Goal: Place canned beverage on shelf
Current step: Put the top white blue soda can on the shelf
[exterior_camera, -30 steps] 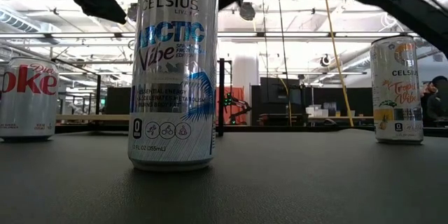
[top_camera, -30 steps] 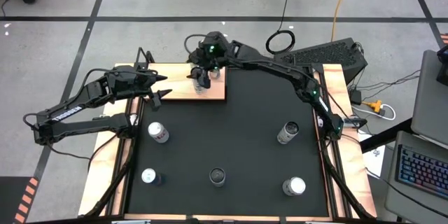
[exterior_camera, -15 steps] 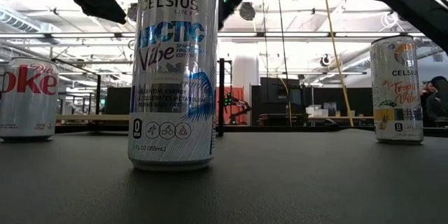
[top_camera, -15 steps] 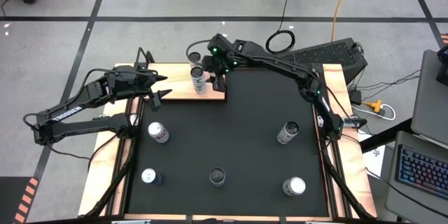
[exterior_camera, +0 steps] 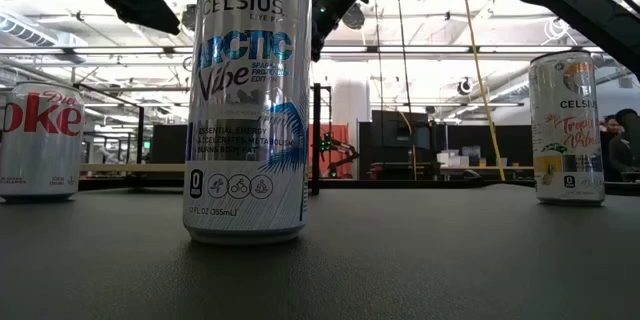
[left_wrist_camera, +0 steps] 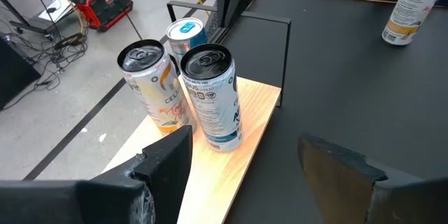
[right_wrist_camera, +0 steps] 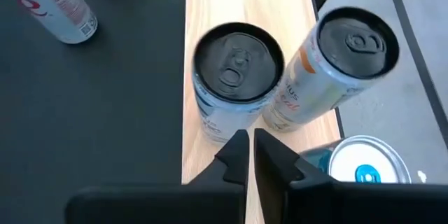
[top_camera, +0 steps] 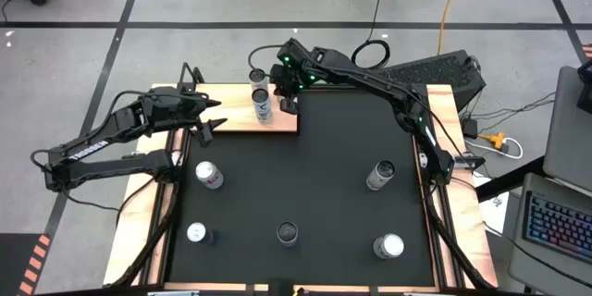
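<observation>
The shelf (top_camera: 236, 118) is a light-wood board at the mat's far left corner. A white-and-blue can (right_wrist_camera: 234, 70) stands upright on it, near its right edge. An orange-marked can (right_wrist_camera: 350, 56) and a blue-topped can (right_wrist_camera: 360, 171) stand just behind. My right gripper (top_camera: 288, 104) hangs shut a little to the right of the white-and-blue can, touching nothing. My left gripper (top_camera: 215, 114) is open over the shelf's left part. In its wrist view the left gripper (left_wrist_camera: 252, 168) faces the three cans with nothing between its fingers.
Several more cans stand on the black mat: two at the left (top_camera: 210, 175) (top_camera: 196, 232), one in the near middle (top_camera: 288, 232), two at the right (top_camera: 380, 175) (top_camera: 389, 246). Thin black rods (left_wrist_camera: 287, 49) rise at the shelf's corners. Wooden strips edge the mat.
My right gripper has let go of the white-and-blue can, drawn back toward the table's right and shut its fingers. The can stays upright on the shelf.
</observation>
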Robot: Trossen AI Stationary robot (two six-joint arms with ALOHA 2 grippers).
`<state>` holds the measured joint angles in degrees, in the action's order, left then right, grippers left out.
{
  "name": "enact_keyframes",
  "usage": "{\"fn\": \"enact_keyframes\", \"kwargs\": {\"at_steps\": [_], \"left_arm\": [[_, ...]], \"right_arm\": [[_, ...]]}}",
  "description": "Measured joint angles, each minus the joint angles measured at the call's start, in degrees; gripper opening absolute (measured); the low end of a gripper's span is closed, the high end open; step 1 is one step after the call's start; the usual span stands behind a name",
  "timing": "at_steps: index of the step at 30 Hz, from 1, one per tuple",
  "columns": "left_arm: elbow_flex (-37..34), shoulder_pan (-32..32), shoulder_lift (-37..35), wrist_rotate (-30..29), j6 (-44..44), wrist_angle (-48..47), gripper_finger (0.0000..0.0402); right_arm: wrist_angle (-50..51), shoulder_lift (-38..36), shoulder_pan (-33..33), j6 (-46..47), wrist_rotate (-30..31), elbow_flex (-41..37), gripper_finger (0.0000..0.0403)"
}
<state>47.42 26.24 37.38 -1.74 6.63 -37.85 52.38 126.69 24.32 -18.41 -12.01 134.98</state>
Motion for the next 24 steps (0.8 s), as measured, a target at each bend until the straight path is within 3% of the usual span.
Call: {"fn": "enact_keyframes", "kwargs": {"at_steps": [24], "left_arm": [[0.0, 0.0, 0.0, 0.0, -0.2, 0.0, 0.0261]], "right_arm": [[-2.1, 4.6, -0.4, 4.6, 0.1, 0.0, 0.0000]]}}
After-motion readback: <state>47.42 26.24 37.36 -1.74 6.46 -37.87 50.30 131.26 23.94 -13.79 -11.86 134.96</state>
